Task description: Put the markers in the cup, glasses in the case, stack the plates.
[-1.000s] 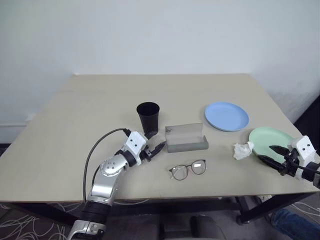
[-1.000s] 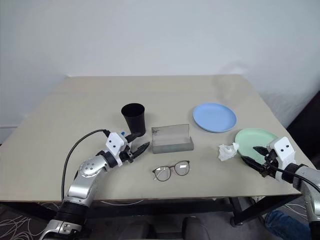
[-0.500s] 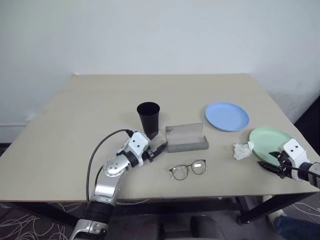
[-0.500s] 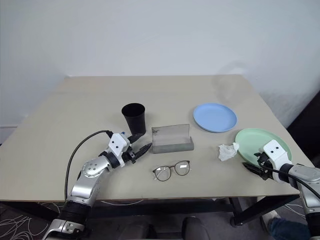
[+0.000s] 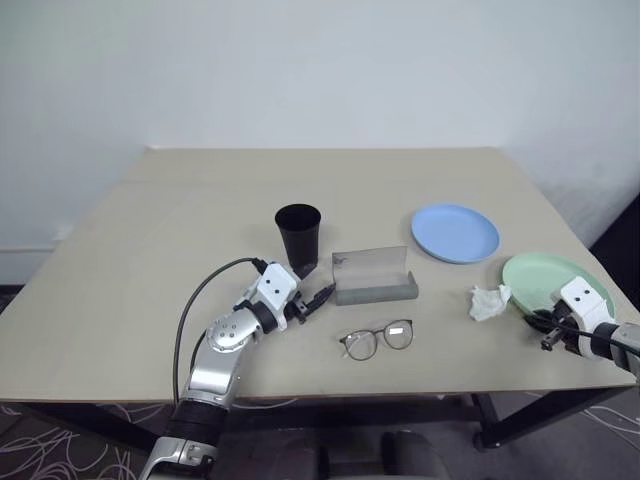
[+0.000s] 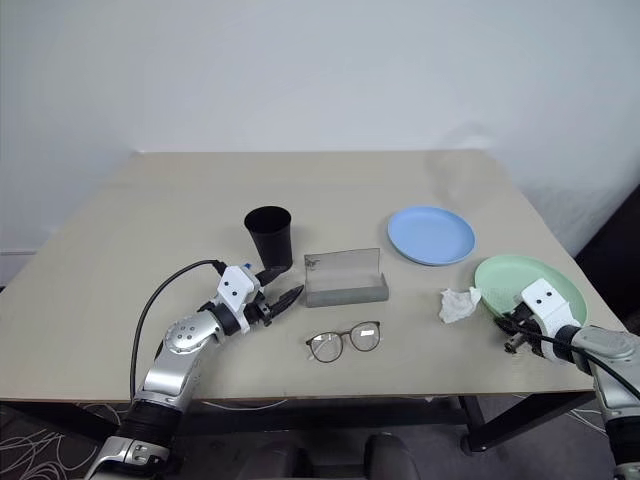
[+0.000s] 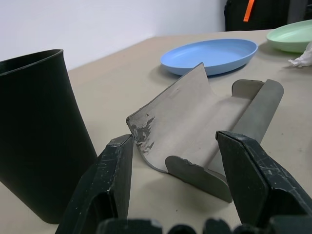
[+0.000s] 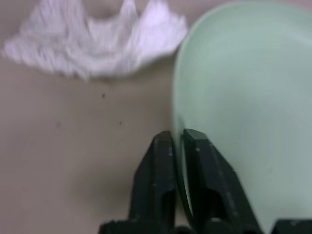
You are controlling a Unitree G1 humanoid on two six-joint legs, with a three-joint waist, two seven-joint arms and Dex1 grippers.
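Observation:
My right gripper (image 8: 177,137) is shut on the near rim of the mint green plate (image 5: 556,278), which lies at the table's right edge. The light blue plate (image 5: 455,232) lies apart, farther back. Near the centre, the grey case (image 5: 374,278) stands open, with the black cup (image 5: 297,235) upright to its left. The glasses (image 5: 376,338) lie folded in front of the case. My left gripper (image 7: 173,141) is open and holds nothing, hovering level just left of the case, in front of the cup (image 7: 39,131). The markers are out of view.
A crumpled white tissue (image 5: 488,300) lies just left of the green plate, close to my right gripper (image 5: 541,323). The beige table (image 5: 150,260) ends close in front of both arms. A black cable (image 5: 195,300) loops up from my left forearm.
My right gripper came forward and down onto the green plate's near rim and went from open to shut on it. The left arm kept still.

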